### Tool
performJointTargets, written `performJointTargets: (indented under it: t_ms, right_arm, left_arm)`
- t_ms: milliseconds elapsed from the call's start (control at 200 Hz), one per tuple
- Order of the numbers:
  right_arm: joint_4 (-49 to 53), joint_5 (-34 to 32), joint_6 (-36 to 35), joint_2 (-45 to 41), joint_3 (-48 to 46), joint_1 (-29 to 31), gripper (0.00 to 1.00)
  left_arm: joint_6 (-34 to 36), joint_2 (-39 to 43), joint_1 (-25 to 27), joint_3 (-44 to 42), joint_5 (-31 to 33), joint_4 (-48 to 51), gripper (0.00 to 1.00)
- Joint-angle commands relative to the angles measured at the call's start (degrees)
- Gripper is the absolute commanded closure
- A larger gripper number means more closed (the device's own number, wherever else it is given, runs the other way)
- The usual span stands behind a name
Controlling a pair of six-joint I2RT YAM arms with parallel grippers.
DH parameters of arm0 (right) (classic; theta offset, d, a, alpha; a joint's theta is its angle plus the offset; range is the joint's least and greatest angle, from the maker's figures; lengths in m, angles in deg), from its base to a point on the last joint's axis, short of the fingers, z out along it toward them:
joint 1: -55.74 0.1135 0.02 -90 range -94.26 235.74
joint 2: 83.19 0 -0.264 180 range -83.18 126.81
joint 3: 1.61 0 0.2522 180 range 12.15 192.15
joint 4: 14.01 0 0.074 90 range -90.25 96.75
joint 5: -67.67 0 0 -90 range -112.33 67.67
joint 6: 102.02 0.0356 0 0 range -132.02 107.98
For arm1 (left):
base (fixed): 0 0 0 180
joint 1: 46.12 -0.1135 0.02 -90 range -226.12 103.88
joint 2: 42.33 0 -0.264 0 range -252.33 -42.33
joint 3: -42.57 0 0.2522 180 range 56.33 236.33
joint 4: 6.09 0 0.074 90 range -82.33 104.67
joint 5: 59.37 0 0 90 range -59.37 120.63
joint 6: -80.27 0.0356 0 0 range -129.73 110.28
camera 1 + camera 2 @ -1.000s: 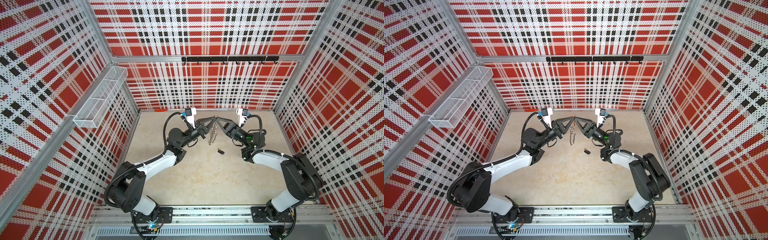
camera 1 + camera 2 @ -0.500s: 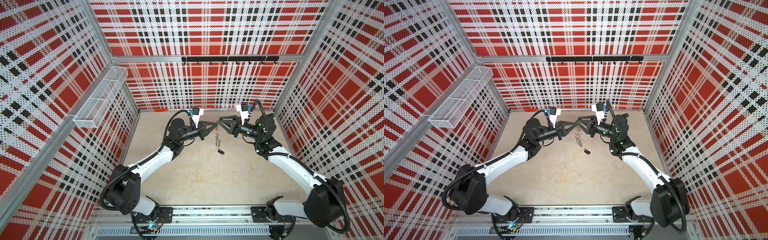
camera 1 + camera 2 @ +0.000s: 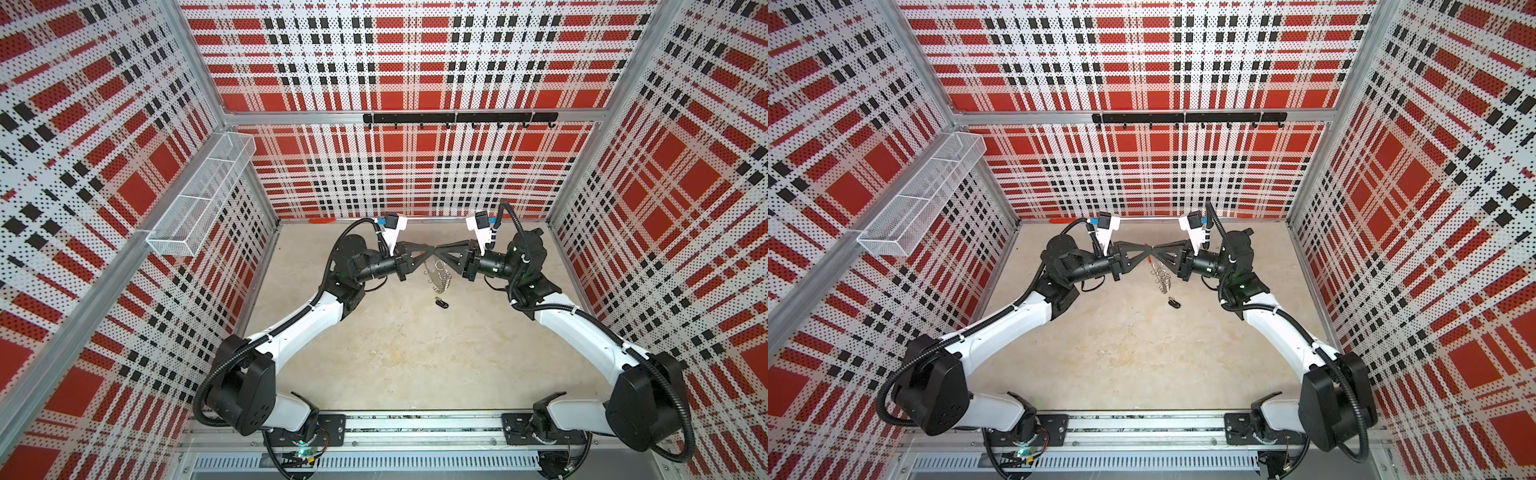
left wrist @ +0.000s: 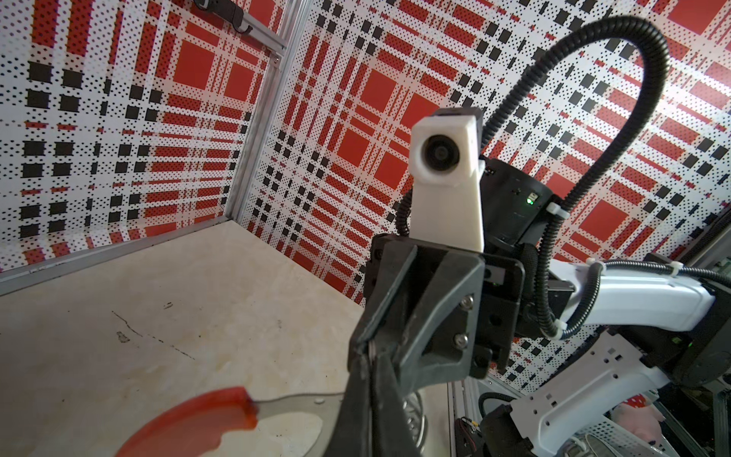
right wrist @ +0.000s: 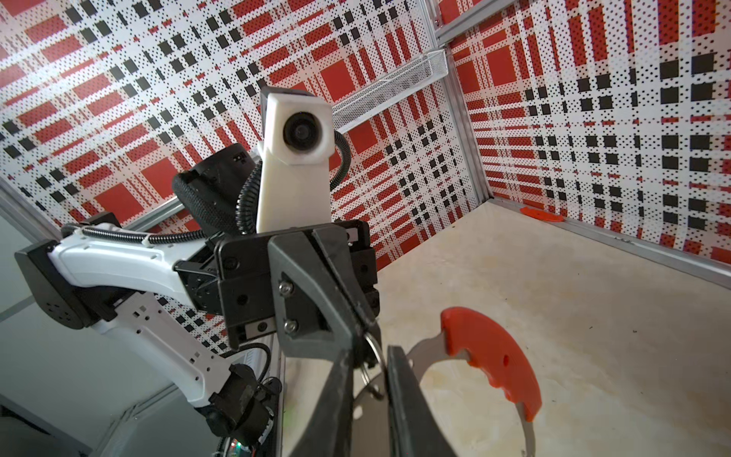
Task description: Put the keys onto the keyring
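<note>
Left gripper clamped tight on the keyring, on the grey metal near the red sleeve. The keyring is up off the table, with silver loops dangling under it. Keys, black and oblong, lie flat on the table just below the loops in both top views, apart from them. Right gripper is tip to tip with the left, jaws nearly together around the keyring metal with a narrow gap showing; can't tell if it pinches.

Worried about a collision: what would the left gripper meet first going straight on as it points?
The right gripper, almost tip to tip with the left gripper at the large grey metal hoop with a red sleeve; any gap is unclear.
</note>
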Motion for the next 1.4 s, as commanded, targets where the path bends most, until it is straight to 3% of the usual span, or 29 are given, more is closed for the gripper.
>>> performJointTargets:
  t_ms: [0,331,376,486,651,847,1393]
  right_arm:
    - [-2.78,1.42,1.09,0.04,-1.14,-0.34,0.85]
    - [-7.71,2.12,5.49,0.63,-2.13,-0.28,1.00]
    - [-9.85,1.79,7.21,0.74,-2.55,-0.25,1.00]
    - [-18.95,-0.19,13.60,1.24,-4.85,-0.28,1.00]
    - [-34.42,-3.26,24.73,3.93,-7.66,-0.22,1.00]
    - [-50.20,-4.51,36.08,7.93,-8.89,-0.19,1.00]
    - [-50.36,-3.55,35.55,7.38,-7.89,1.08,1.00]
  left_arm:
    - [0.18,1.79,0.10,2.71,-1.81,-2.25,1.00]
    - [0.27,1.62,0.15,3.31,-0.94,-2.11,1.00]
    - [0.00,1.75,0.15,3.05,-0.09,-2.17,0.84]
    - [-3.73,2.64,-0.55,-0.37,4.01,-6.21,0.76]
    - [-11.01,2.97,-0.72,-7.04,6.72,-19.57,0.77]
    - [-13.39,0.52,0.16,-6.67,5.52,-23.26,0.78]
    - [-16.68,-3.65,1.41,-3.93,2.52,-26.95,0.80]
